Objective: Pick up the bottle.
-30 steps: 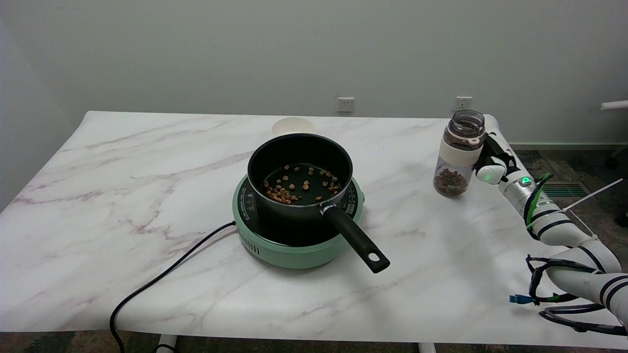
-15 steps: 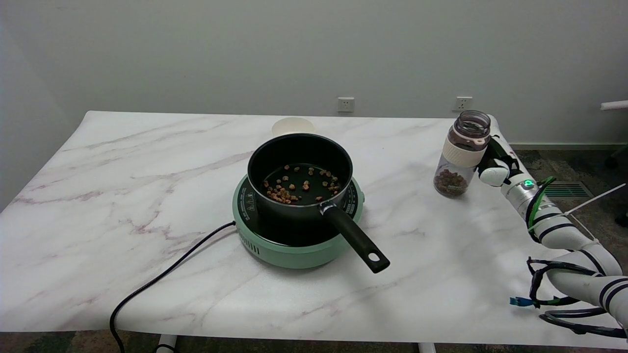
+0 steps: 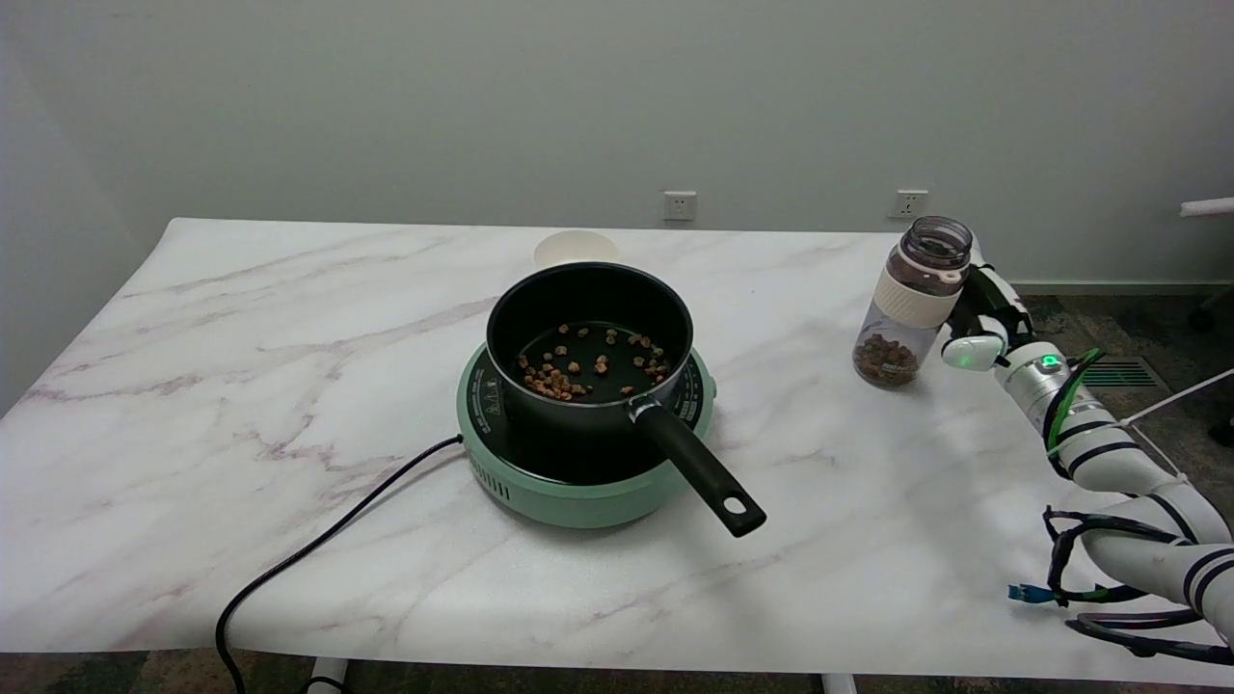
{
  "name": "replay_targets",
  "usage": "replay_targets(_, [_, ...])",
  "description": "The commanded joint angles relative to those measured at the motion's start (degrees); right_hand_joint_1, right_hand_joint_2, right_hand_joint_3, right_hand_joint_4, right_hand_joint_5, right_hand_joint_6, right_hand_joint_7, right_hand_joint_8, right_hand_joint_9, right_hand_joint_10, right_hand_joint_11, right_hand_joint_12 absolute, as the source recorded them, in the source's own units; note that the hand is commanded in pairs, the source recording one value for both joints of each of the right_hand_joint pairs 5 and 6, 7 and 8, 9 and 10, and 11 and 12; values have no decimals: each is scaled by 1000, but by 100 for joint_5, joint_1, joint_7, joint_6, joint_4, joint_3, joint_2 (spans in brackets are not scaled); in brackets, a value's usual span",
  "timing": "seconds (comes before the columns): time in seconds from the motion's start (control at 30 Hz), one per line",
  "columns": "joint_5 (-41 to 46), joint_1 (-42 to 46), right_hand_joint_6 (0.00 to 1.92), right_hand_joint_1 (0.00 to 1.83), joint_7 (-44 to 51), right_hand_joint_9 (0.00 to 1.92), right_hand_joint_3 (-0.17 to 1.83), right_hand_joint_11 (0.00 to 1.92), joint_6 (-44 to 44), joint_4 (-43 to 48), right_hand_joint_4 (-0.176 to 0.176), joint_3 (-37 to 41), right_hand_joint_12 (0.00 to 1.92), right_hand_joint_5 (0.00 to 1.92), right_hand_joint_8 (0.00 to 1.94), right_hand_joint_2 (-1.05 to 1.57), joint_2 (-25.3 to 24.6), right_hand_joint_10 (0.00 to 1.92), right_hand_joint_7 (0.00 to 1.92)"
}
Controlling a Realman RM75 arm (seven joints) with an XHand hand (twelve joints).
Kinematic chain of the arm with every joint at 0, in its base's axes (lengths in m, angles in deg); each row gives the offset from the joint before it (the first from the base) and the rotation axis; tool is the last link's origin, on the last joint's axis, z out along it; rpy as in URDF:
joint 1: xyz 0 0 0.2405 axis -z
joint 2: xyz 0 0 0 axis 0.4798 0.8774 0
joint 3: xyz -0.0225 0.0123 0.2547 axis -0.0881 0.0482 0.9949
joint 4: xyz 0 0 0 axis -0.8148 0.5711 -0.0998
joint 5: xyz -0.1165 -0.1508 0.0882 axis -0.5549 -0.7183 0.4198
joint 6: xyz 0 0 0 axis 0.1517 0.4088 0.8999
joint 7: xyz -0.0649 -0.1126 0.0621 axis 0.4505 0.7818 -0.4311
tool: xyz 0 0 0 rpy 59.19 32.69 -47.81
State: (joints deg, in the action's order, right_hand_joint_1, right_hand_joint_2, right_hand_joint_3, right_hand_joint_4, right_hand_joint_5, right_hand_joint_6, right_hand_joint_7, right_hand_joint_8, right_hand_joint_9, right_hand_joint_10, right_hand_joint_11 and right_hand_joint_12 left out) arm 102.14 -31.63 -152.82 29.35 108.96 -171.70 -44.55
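At right of the frame, the open-topped bottle [image 3: 906,304] stands on the table [image 3: 289,318], its long axis tilted top-rightward, with the robot hand [image 3: 981,313] touching its right side, fingers apparently wrapped behind it, though grip closure cannot be confirmed.

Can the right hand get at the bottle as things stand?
Probably yes: the right hand is already at the bottle, against its far right side, and the bottle leans toward it. Nothing stands between them; the pot is well to the left.
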Motion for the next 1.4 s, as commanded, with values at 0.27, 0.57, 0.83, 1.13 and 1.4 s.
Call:
replay_targets(0.27, [-8,-46,344,1308,0,533,1021,553,74,-198,0,34,553,344,578,-902,15,533,578])
replay_targets(0.57, [16,-80,385,1332,0,643,958,558,55,-198,0,2,558,385,661,-697,15,643,661])
replay_targets(0.83, [16,-126,445,1360,0,761,860,591,42,-230,0,-14,591,445,762,-504,23,761,762])
replay_targets(1.13, [16,-134,512,1385,0,829,840,601,-16,-246,0,-14,601,512,832,-372,23,829,832])
replay_targets(1.4, [16,-176,576,1398,0,858,855,600,-86,-280,0,-14,600,576,883,-238,23,858,883])
